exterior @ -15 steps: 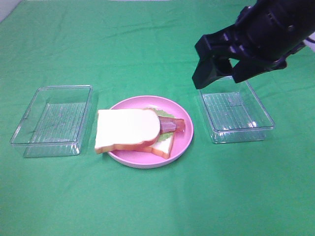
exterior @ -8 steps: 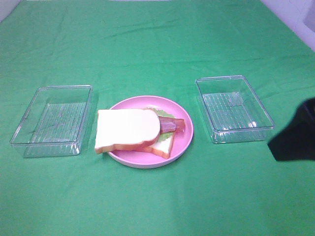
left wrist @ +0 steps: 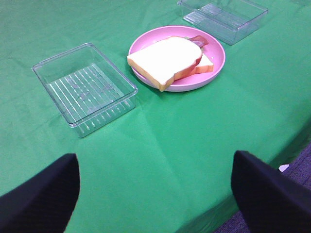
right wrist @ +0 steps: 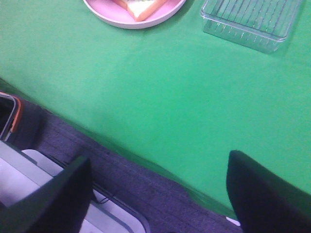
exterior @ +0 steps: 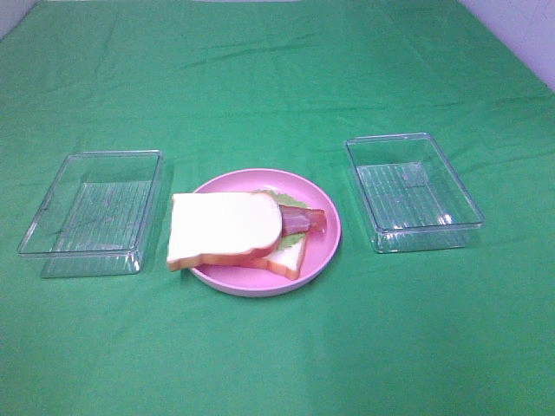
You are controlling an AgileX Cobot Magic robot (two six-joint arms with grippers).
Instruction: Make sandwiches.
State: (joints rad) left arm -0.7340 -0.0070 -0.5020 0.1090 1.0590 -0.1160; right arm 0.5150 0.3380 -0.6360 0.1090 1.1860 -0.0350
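The sandwich lies on the round pink plate at the middle of the green cloth. Its top white bread slice sits shifted left over the plate's rim. A red-brown bacon strip and a bit of green lettuce stick out on the right, above the bottom slice. The sandwich also shows in the left wrist view and partly in the right wrist view. My left gripper is open and empty, back near the table's front edge. My right gripper is open and empty, beyond the table's front edge.
An empty clear tray stands left of the plate and another right of it. The green cloth's front edge drops to a grey floor, with a white unit below.
My right arm has pulled back from above the right tray, down past the right edge, and has left the exterior view. The sandwich and trays have not moved.
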